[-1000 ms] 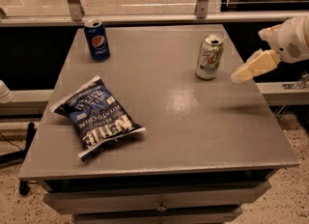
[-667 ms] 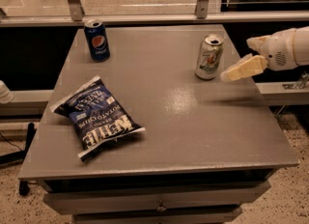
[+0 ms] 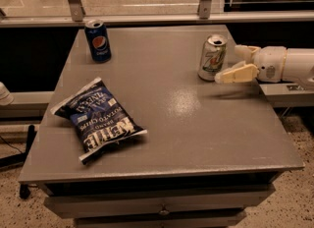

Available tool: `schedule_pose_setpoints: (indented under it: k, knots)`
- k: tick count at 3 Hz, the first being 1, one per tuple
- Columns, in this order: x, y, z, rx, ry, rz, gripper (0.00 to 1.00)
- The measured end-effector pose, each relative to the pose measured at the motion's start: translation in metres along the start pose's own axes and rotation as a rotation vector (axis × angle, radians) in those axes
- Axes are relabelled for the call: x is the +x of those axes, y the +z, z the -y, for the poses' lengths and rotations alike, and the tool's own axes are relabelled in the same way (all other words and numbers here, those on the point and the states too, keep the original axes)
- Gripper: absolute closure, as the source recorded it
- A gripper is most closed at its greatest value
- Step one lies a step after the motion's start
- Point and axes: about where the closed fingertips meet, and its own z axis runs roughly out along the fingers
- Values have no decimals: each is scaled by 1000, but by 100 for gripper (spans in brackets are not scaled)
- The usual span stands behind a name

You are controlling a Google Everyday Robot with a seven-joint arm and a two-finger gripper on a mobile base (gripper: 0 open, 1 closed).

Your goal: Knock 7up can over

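1. Since the earlier frames, the gripper [image 3: 228, 65] has come in from the right and closed most of the gap to the 7up can [image 3: 212, 58]. It is now just beside the can's right side.
2. Its two cream fingers [image 3: 238, 73] are spread apart with nothing between them. The lower one reaches to the can's base, though I cannot tell whether it touches.
3. The 7up can is upright, as before, on the grey table [image 3: 196, 124], near the far right corner.
4. Well to the left of the 7up can, a dark blue Pepsi can [image 3: 98, 40] stands upright near the far edge.
5. Nearer the front and left of the 7up can, well apart from it, a blue bag of potato chips [image 3: 98, 120] lies flat.
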Motion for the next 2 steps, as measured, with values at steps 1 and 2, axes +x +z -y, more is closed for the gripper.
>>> schedule_pose_setpoints:
  k: [1,2]
  knots:
    - [-3,6,-6,-54,-20,94,18]
    - [-13,3,-16,-102,-61,153,42]
